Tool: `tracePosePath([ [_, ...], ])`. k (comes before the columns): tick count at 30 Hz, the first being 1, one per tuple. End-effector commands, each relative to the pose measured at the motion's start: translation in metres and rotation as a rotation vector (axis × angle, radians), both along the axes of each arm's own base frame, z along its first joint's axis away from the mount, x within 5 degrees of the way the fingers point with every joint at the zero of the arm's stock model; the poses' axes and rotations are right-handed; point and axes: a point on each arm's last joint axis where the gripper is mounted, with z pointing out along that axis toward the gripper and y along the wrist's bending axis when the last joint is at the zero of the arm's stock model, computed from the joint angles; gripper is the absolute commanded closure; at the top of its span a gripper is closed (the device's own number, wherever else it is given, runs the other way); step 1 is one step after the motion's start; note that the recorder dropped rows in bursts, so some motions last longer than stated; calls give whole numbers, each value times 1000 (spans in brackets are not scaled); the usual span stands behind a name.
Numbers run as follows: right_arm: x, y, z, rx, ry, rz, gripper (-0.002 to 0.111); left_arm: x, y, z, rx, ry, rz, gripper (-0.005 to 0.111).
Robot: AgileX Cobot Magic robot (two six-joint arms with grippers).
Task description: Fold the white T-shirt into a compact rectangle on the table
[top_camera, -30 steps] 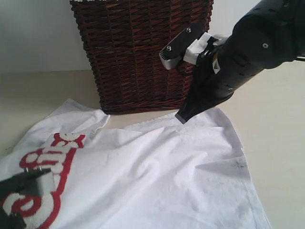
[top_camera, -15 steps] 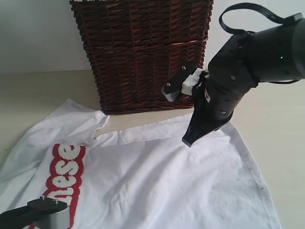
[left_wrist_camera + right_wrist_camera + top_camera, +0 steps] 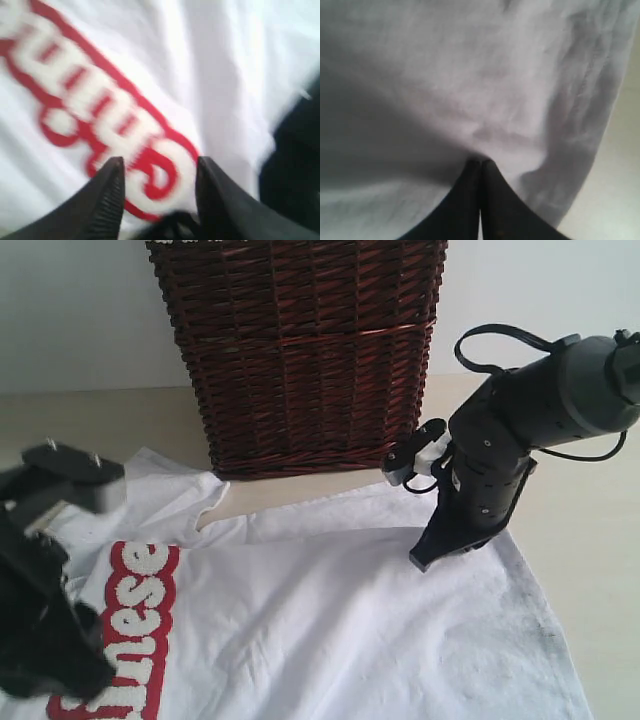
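- Black right gripper [image 3: 480,169]: jaws pressed together, tip set against a small pucker in the white T-shirt [image 3: 330,630] near its far right edge. Whether cloth is pinched between them cannot be told.
- Left gripper [image 3: 160,192]: jaws apart, nothing between them, hovering over the red-edged lettering [image 3: 138,615] on the near left part of the shirt.
- Garment: spread print side up on the cream counter [image 3: 590,540], with 1 sleeve near the wicker basket [image 3: 300,350]. The basket stands just behind the far edge, a strip of counter between.
- Step in hand, as judged: securing 2 holds for a first fold; no fold is laid yet.
- To do it well: the left gripper should come down on an edge rather than on the thick print and close on 1 layer only. Both holds should rise together to keep the cloth taut, then carry the edge over parallel to the opposite side, clear of the basket.
- Legible writing: "nese", white letters outlined in red; the rest of the word is hidden by the left arm. The wrist view is too blurred to read, and no brand label is visible.
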Motion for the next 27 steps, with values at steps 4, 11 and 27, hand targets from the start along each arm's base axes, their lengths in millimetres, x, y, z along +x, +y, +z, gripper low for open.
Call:
tracePosePath([
  [4, 11, -36, -30, -30, 70, -136, 108, 67, 35, -21, 129, -204, 301, 98],
  [11, 19, -85, -38, -18, 100, -322, 108, 113, 75, -74, 186, -93, 460, 99],
  [27, 27, -118, -37, 19, 52, -456, 108, 155, 53, -113, 2, 17, 368, 48],
])
